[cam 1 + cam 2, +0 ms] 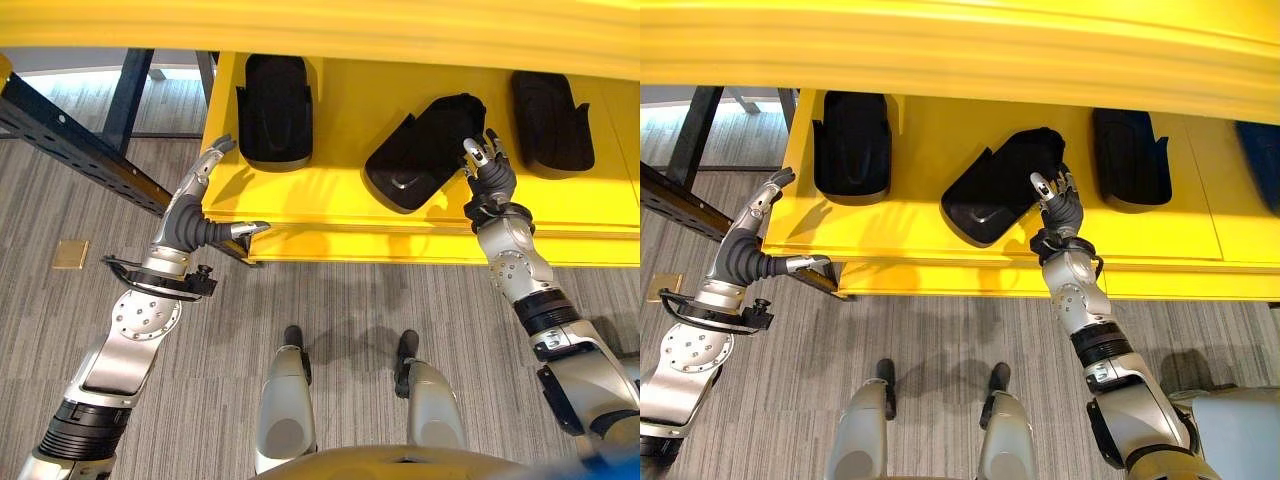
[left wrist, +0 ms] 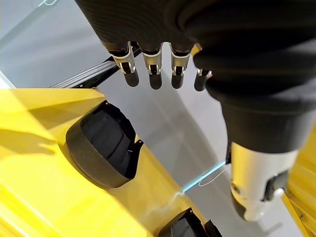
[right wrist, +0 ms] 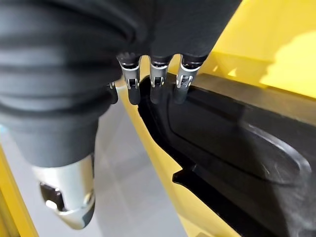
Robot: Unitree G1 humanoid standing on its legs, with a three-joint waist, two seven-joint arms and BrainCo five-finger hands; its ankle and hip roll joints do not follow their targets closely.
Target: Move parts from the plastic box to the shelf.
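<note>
The yellow shelf [image 1: 330, 205] carries three black parts. The middle part [image 1: 425, 150] lies tilted on the shelf surface, between the left part [image 1: 275, 110] and the right part [image 1: 552, 120], both of which lie straight. The right hand [image 1: 490, 175] is at the middle part's right edge, fingers [image 3: 155, 79] extended and touching its rim, not curled round it. The left hand [image 1: 195, 215] hangs off the shelf's left end, fingers relaxed, holding nothing.
</note>
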